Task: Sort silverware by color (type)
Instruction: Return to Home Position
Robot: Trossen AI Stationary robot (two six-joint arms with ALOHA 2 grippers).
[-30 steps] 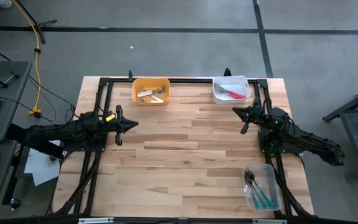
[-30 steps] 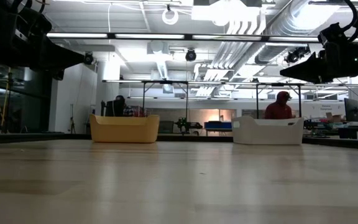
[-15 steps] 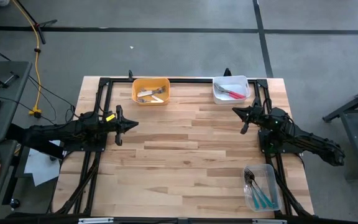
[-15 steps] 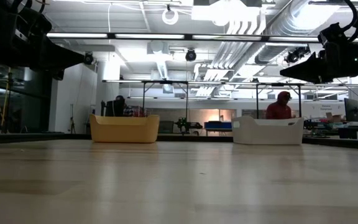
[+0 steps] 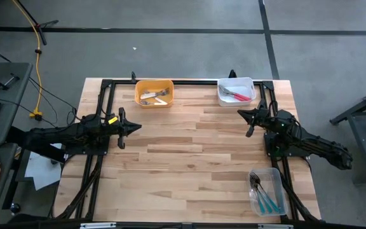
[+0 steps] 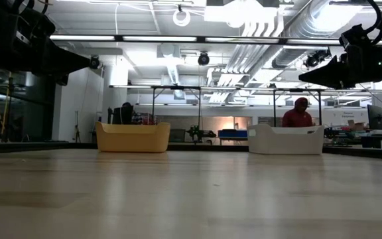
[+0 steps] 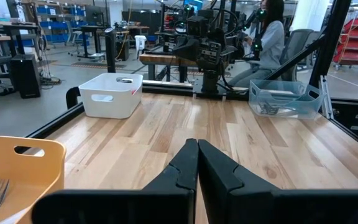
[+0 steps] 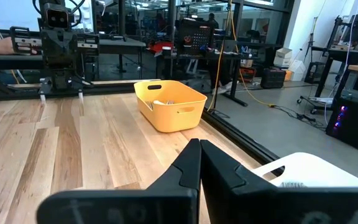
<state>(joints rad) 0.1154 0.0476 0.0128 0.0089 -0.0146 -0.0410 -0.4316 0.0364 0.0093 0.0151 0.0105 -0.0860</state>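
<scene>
Left gripper [image 5: 137, 127] and right gripper [image 5: 241, 114]: jaws pressed together, empty, tips facing inward from the table's [image 5: 189, 165] left and right edges, arms trailing outward. All forks lie well apart from both grippers: white forks [image 5: 152, 97] in the yellow bin [image 5: 154, 105] and pink forks [image 5: 237, 95] in the white bin [image 5: 234, 103] at the far edge, blue forks [image 5: 265, 202] in the clear bin [image 5: 281, 191] at the near right corner.
</scene>
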